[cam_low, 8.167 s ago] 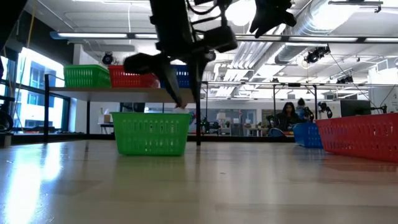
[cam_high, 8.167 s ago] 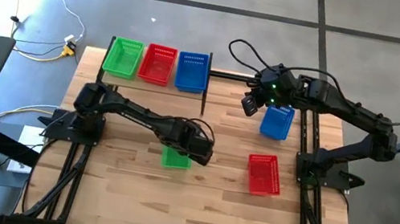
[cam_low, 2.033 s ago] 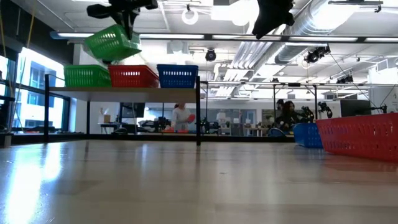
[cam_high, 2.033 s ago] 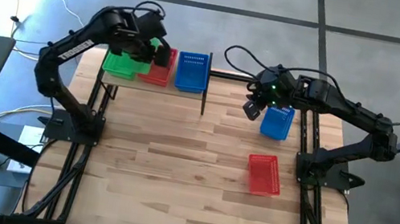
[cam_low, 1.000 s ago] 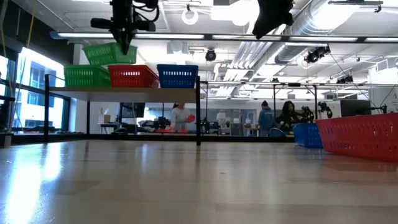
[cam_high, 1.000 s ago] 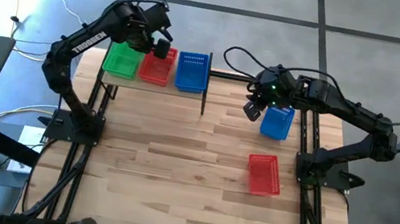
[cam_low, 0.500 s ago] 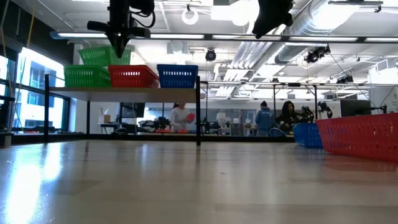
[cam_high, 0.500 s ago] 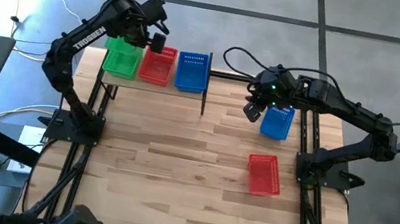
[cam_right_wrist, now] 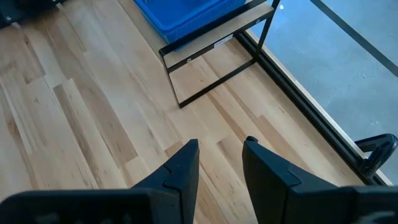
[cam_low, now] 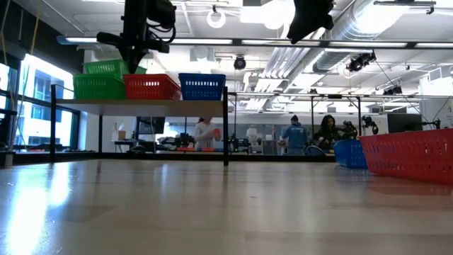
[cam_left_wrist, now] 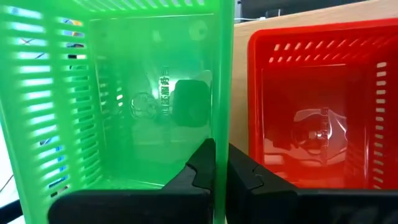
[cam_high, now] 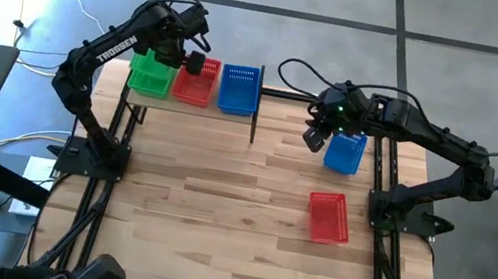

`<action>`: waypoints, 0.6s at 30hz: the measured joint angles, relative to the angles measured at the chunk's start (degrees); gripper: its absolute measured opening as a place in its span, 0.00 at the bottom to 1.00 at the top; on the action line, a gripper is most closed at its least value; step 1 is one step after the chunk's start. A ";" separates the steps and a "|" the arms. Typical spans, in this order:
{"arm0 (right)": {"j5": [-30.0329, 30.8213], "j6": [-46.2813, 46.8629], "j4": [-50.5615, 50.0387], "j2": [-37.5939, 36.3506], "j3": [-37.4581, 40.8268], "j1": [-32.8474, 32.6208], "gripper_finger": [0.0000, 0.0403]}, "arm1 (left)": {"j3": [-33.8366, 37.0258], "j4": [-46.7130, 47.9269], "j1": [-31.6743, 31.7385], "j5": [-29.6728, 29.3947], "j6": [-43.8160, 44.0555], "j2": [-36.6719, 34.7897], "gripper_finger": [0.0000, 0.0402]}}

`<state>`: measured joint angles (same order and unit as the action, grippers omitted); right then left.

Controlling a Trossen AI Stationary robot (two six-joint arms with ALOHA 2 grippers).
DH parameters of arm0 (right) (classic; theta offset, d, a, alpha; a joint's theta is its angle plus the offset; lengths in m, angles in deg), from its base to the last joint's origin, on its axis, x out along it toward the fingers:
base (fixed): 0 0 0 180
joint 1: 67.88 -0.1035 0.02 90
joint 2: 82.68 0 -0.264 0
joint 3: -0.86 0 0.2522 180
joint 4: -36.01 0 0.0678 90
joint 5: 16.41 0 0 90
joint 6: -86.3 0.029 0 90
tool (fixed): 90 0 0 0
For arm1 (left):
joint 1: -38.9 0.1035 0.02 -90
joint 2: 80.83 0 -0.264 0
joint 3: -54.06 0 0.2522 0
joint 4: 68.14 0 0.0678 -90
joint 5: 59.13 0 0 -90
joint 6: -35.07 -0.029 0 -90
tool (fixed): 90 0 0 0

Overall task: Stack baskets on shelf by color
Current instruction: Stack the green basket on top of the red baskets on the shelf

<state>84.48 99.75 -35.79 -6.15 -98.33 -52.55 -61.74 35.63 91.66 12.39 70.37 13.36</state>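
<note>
Green basket (cam_low: 107,68), pinched by the left gripper (cam_left_wrist: 221,163), has sunk onto the shelf's (cam_low: 141,103) green basket.

Two black jointed arms on black bases; the left arm (cam_high: 113,44) bears white lettering, and the right arm (cam_high: 431,140) carries looping black cables.

The shelf (cam_high: 254,120) stands at the table's (cam_high: 214,225) upper left in the high view, carrying three baskets (cam_high: 196,82) side by side. Two more baskets (cam_high: 335,184) lie on the tabletop at the right, one behind the other
</note>
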 joint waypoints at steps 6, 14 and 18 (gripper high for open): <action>0.02 0.00 0.00 0.00 0.00 0.00 0.27 | 0.00 0.01 -0.29 2.56 -1.01 0.00 0.08; 0.05 0.00 0.00 0.00 0.00 0.00 0.27 | 0.00 0.01 -0.25 3.32 -1.47 -0.37 0.24; 0.07 0.00 0.00 0.00 0.00 0.00 0.27 | -0.03 0.02 -0.25 5.37 -2.00 -0.47 0.27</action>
<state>84.55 99.75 -35.79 -6.15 -98.33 -52.55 -61.78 35.65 91.41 17.75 68.37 12.89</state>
